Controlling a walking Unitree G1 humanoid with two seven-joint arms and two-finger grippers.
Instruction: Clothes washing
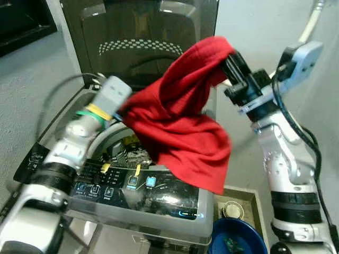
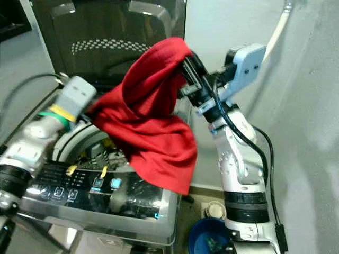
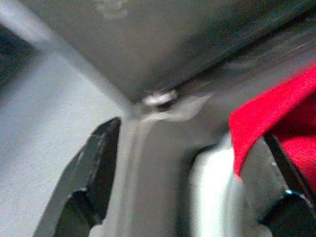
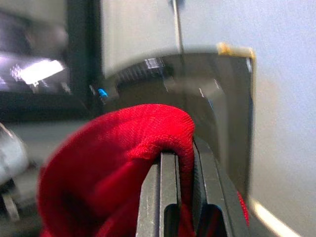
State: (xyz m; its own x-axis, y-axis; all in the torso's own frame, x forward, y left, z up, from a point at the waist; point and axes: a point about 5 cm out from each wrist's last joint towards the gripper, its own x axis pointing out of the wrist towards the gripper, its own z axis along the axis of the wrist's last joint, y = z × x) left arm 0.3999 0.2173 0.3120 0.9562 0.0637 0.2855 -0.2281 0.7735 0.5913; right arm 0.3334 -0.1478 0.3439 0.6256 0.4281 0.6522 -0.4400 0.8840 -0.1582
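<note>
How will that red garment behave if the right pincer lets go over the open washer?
Probably floppy: the red garment drapes in loose folds from the right pincer, shut on a bunched fold. Likely light, since one pinch carries it. It hangs partly past the washer rim, so it may slump outside the drum.

The scene is evenly and fairly brightly lit, and few hard shadows are cast. Pale glare is seen on the raised washing machine lid [image 1: 139,32] and on the glossy control panel [image 1: 137,190]. Both head views are rendered slightly soft. The wrist views are blurred, with the backgrounds smeared and out of focus.
</note>
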